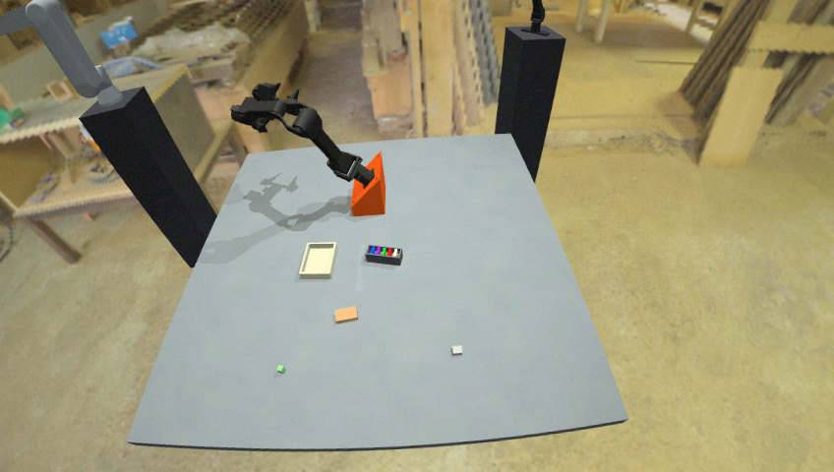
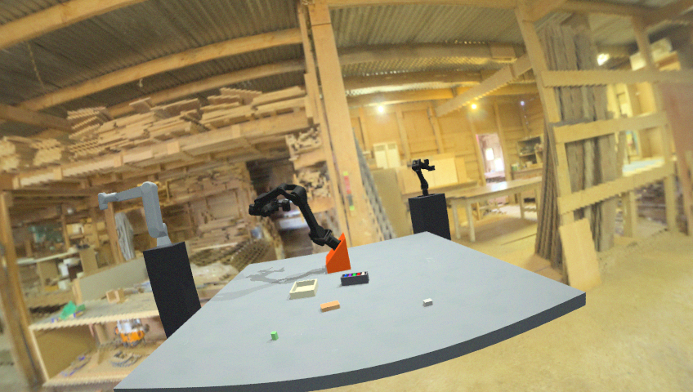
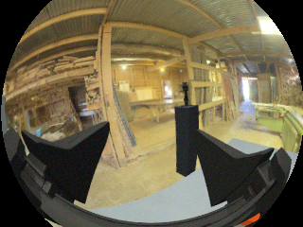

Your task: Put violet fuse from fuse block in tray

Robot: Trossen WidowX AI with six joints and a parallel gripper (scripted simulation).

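The violet fuse (image 1: 379, 251) stands in the dark fuse block (image 1: 384, 259) (image 2: 355, 280), between the blue fuse (image 1: 373, 249) and the green fuse (image 1: 384, 251). A red fuse (image 1: 389, 252) and a white fuse (image 1: 395, 252) stand farther right in the same row. The cream tray (image 1: 316, 276) (image 2: 302, 294) lies left of the block and holds nothing. My gripper (image 3: 152, 130) is open, with nothing between its fingers. It is raised high, behind and left of the tray in the top view. The block and tray are outside the wrist view.
My arm stands on an orange wedge base (image 1: 370, 202) (image 2: 338, 260) behind the block. An orange block (image 1: 345, 315) (image 2: 330, 305) lies in front of the tray. A small green cube (image 1: 280, 369) (image 2: 274, 336) and a white block (image 1: 456, 350) (image 2: 427, 301) lie nearer the front edge.
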